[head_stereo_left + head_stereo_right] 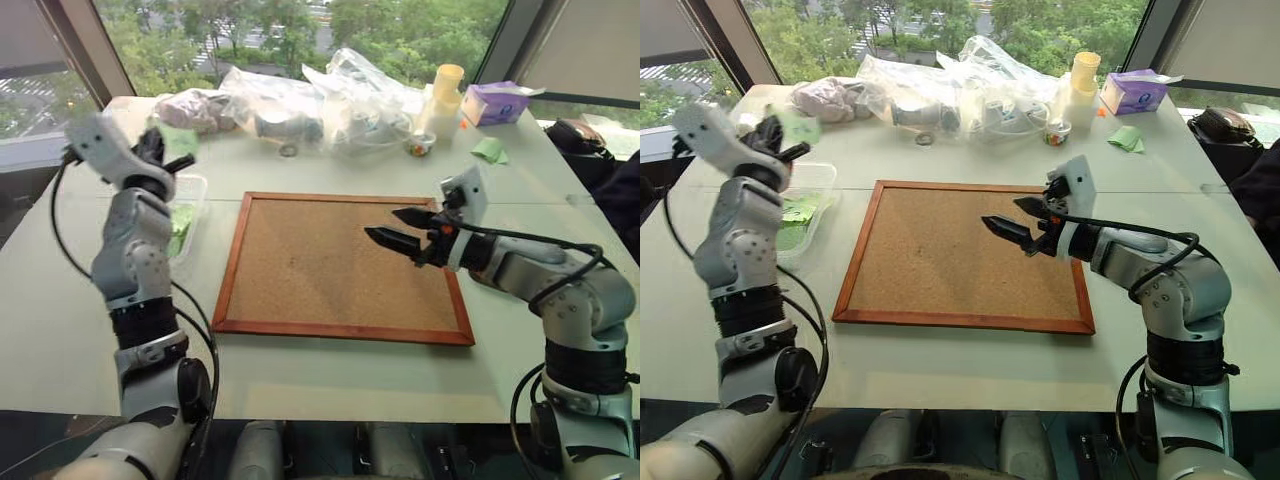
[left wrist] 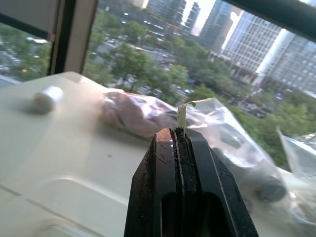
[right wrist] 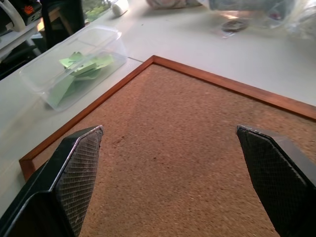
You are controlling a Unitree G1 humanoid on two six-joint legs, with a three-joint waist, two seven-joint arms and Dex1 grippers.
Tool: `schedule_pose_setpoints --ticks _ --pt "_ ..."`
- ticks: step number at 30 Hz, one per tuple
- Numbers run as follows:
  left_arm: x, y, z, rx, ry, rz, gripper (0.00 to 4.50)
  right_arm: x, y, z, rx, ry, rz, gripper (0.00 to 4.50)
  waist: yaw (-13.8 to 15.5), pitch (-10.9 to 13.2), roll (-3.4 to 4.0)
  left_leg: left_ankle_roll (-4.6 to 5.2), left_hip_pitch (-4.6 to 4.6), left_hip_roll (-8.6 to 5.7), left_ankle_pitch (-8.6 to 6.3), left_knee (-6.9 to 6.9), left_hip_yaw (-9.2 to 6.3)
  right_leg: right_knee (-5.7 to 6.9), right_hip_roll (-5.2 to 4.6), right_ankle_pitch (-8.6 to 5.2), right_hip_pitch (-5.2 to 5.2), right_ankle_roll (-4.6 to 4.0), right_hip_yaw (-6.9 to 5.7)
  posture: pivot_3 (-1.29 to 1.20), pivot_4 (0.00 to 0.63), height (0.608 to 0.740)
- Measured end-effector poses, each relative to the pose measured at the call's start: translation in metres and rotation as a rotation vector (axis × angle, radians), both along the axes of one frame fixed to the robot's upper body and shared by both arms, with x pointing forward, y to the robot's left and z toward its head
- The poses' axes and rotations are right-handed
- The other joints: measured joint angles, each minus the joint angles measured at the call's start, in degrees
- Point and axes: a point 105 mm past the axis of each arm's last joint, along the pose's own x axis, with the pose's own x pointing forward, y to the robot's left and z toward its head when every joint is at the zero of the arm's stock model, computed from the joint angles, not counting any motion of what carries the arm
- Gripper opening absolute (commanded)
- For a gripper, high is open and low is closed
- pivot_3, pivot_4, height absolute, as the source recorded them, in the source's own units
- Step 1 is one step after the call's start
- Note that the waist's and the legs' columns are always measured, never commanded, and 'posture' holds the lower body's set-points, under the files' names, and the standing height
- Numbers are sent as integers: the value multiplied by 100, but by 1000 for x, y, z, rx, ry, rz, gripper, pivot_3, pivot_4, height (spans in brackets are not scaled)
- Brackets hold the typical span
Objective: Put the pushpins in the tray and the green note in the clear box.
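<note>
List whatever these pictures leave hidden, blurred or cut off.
- Green note: in the left wrist view just an edge sticks out of the shut left gripper; the fingers hide any scribbles.
- Clear box: in the left eye view the left arm covers most of it.
- Tray: I cannot tell it among the plastic bags at the table's far edge.
- Pushpins: none can be made out on the corkboard.

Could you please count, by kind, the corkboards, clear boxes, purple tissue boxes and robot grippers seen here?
Corkboard: 1
Clear box: 1
Purple tissue box: 1
Grippers: 2 (left gripper shut on the green note, right gripper open)
Total: 5
</note>
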Motion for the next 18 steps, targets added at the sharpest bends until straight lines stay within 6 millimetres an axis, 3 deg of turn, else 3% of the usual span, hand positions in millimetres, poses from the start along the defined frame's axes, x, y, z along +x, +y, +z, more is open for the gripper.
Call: schedule_pose_setpoints --ticks 2,5,10,12,14,18 --pt "-8 19 -11 0 44 78 0 3 1 -2 -10 -6 6 4427 23 8 -15 1 0 0 -1 2 1 0 0 0 1 0 0 0 150 740" --pt "-17 34 -26 6 101 133 1062 7 1 -5 -23 -7 6 4493 82 14 -25 0 0 -1 0 3 7 0 0 0 1 0 -1 0 150 740" --pt "-23 30 -59 -13 214 38 3640 12 -2 -8 -33 -11 -2 4493 89 17 -30 -1 -1 -1 0 3 13 1 2 0 1 0 -3 0 150 740" --pt "-22 24 -58 -24 210 -18 4483 13 -3 -9 -38 -11 -6 4493 85 23 -39 -2 -1 0 0 3 13 1 4 0 0 0 -3 0 150 740" --pt "-22 16 -48 -14 178 -89 4483 13 -3 -10 -44 -10 -9 4493 76 24 -40 -2 0 1 1 3 14 1 4 0 0 0 -3 0 150 740" --pt "-24 -22 -17 46 85 -344 4483 13 -9 -13 -64 -6 -28 4493 78 23 -40 -3 0 1 1 3 15 1 3 0 0 0 -3 0 150 740"
